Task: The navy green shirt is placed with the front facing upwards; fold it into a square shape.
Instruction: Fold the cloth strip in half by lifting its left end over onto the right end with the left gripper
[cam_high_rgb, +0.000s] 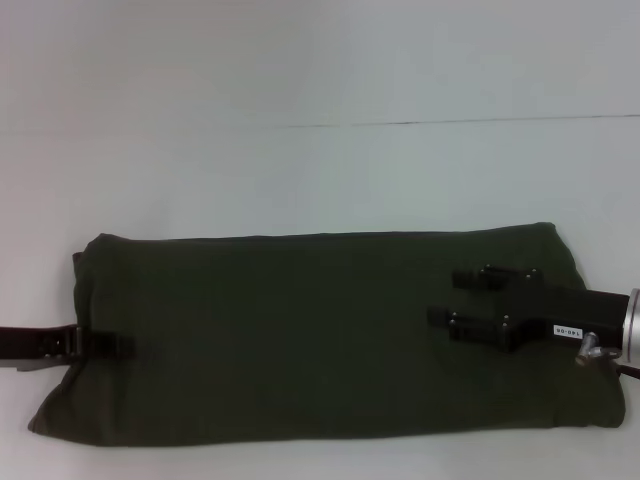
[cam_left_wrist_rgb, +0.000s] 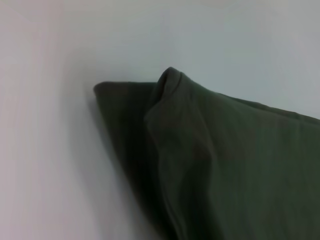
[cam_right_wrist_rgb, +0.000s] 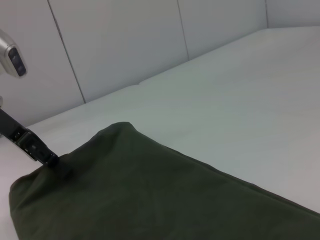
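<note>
The navy green shirt (cam_high_rgb: 300, 335) lies on the white table as a long folded band running left to right, with only plain dark olive cloth showing. My left gripper (cam_high_rgb: 122, 345) comes in from the left and is closing on the shirt's left end. There the cloth (cam_left_wrist_rgb: 170, 80) rises in a small ridge. The right wrist view shows that same gripper (cam_right_wrist_rgb: 50, 159) at the cloth's edge (cam_right_wrist_rgb: 70, 160). Over the shirt's right end my right gripper (cam_high_rgb: 448, 298) is open, its two fingers pointing left, nothing between them.
The white table (cam_high_rgb: 320, 170) extends behind the shirt, crossed by a thin seam line (cam_high_rgb: 400, 123). Pale wall panels (cam_right_wrist_rgb: 125, 45) stand beyond the table's far side. The shirt's front edge lies close to the near table edge.
</note>
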